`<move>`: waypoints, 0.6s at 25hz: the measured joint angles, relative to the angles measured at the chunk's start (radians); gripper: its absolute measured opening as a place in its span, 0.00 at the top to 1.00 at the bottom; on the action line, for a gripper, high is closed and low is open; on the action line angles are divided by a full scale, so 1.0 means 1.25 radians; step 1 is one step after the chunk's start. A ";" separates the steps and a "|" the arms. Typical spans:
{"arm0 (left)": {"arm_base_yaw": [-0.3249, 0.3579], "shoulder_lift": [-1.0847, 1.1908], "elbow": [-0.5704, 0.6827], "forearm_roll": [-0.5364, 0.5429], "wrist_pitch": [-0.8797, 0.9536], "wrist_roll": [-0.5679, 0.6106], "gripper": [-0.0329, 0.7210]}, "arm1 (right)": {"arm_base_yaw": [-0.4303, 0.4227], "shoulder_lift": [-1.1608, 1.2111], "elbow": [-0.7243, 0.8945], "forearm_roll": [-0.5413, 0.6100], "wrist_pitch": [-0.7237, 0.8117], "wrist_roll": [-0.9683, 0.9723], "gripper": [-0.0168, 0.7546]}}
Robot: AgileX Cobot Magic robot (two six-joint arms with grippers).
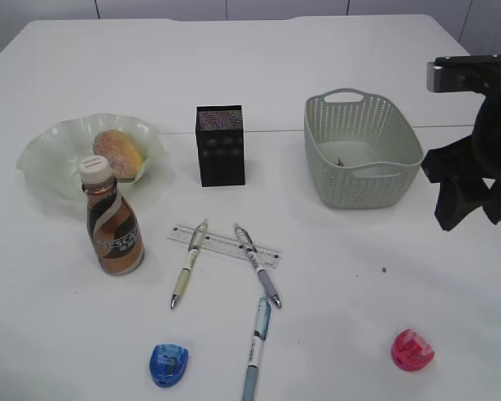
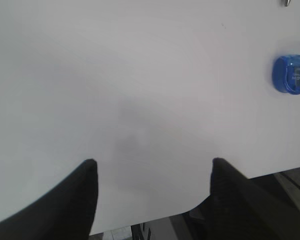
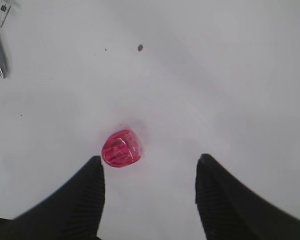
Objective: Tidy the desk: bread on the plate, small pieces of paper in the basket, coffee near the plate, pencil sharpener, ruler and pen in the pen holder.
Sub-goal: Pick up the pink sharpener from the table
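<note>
Two sharpeners, blue (image 1: 169, 365) and red (image 3: 121, 148), small, hard, probably slippery, best pinched across their flat sides, lie near the desk's (image 1: 334, 50) front edge beneath wide-open, empty left (image 2: 152, 172) and right (image 3: 149, 170) grippers.

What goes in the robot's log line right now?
bread: on plate | pens, ruler: on table | right gripper: open, empty, over pink sharpener

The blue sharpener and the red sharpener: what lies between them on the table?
A pen lies between the blue sharpener and the red sharpener; the rest is bare table. The exterior view shows it.
</note>
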 joint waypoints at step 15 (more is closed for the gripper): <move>0.000 -0.001 -0.002 -0.036 0.010 0.004 0.28 | 0.024 0.000 0.191 0.033 -0.089 0.040 0.43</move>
